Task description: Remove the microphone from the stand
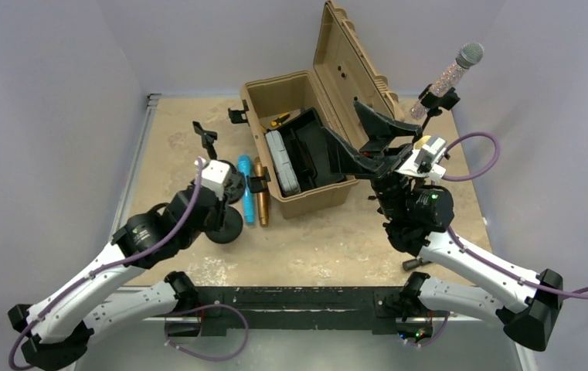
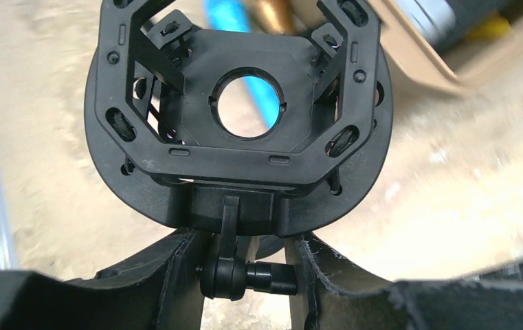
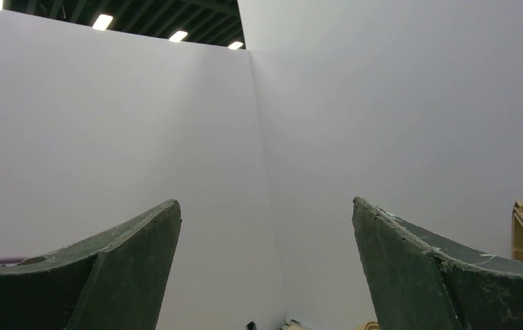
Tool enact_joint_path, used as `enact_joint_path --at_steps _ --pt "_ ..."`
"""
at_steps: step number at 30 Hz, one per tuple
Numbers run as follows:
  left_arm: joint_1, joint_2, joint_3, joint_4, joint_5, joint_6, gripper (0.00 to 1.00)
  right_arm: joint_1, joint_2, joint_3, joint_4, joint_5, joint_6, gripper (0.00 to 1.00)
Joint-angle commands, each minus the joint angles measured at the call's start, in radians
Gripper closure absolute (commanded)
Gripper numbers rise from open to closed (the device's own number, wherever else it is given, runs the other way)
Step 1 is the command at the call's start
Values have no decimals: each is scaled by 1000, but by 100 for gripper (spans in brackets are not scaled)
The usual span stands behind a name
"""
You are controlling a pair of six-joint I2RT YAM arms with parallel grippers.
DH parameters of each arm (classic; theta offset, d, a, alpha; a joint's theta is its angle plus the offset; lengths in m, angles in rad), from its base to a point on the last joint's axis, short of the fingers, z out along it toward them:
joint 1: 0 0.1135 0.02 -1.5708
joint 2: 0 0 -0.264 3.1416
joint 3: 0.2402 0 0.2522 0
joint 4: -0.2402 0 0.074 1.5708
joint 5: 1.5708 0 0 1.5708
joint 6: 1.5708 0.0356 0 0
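Near the left front of the table (image 1: 337, 239), my left gripper (image 2: 248, 247) is drawn narrow on the hinge knob of a black mount (image 2: 245, 158) with a round base, both fingers touching it. Toward the middle right, my right gripper (image 3: 265, 201) is raised beside the open tan toolbox (image 1: 317, 197), its jaws spread wide with nothing between them. Farthest off, at the far right corner, the glittery microphone (image 1: 454, 71) sits tilted in the clip of its stand (image 1: 439, 99), apart from both grippers.
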Motion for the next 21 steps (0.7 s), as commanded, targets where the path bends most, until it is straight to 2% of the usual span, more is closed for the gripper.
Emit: enact_joint_path --at_steps 1,5,11,16,21 --pt "154 -10 108 33 -191 -49 100 -3 -3 -3 46 11 -12 7" --pt "366 39 122 89 -259 -119 100 -2 0 -3 47 9 -11 7" --pt "626 176 135 206 -200 -247 100 -3 -2 0 42 12 -14 7" --pt "707 305 153 286 -198 -286 100 -3 -1 -2 43 22 -21 7" --pt "733 400 154 319 -226 -344 100 -3 14 -1 44 22 -22 7"
